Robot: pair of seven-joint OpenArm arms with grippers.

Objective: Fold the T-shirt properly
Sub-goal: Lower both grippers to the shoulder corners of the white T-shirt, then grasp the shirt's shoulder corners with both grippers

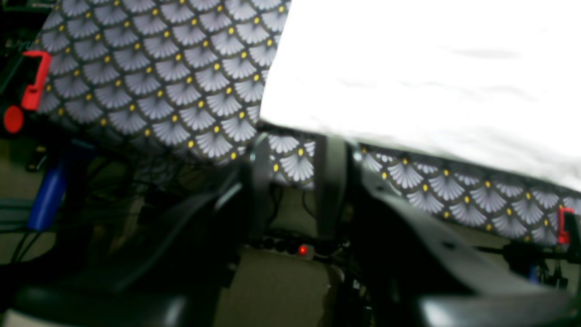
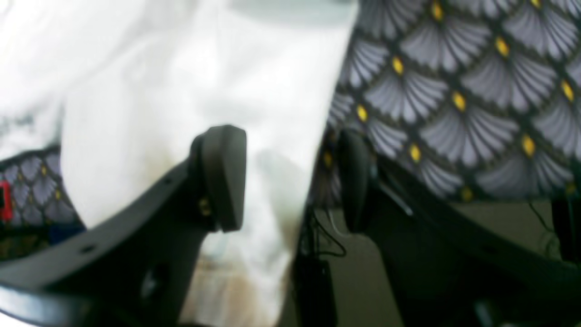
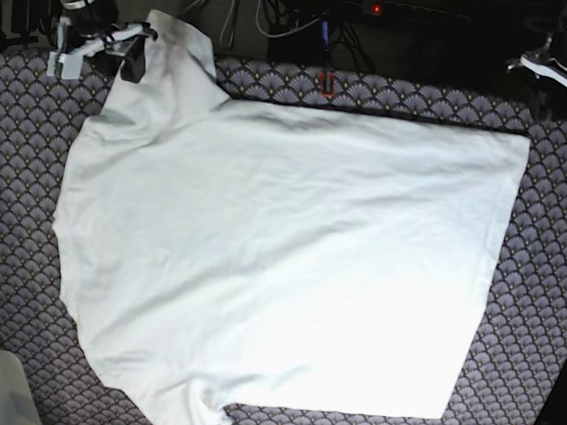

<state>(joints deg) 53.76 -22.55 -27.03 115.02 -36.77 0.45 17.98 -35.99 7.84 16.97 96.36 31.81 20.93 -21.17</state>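
Soft white T-shirt spreads wrinkled on scalloped cloth; right gripper gapes partway, left partly open, empty.

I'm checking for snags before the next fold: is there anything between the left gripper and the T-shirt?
Nothing visible stands between the left gripper and the T-shirt; only a strip of tablecloth shows there.
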